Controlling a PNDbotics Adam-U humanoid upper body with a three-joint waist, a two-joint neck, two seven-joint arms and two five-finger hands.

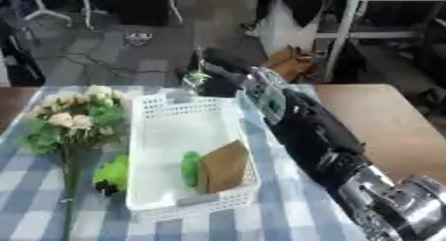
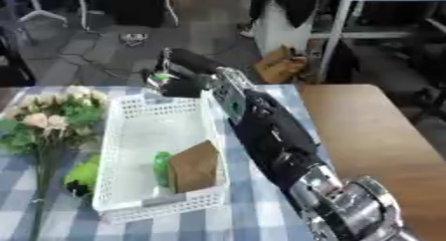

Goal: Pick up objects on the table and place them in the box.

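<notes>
Two things are sitting outside the white basket [image 1: 144,150] on its left side: a bouquet [image 1: 74,120] of pale flowers with green leaves is lying on the blue checked tablecloth [image 1: 35,205], its stems trailing toward the near edge, and a green toy [image 1: 112,173] with a dark underside is resting just beside the basket wall, so both seem to be waiting their turn. Inside the basket, near its front right corner, a small green object [image 1: 190,168] is lying against a brown cardboard-like piece [image 1: 225,166] that is leaning on the side wall, probably where it came to rest when dropped in. Further right, the right arm is stretching along the basket's right side, and the right hand [image 1: 212,80] is hovering at the far rim, fingers curled around something small and green [image 1: 198,76], likely positioning it for release over the basket. No left hand is showing.
</notes>
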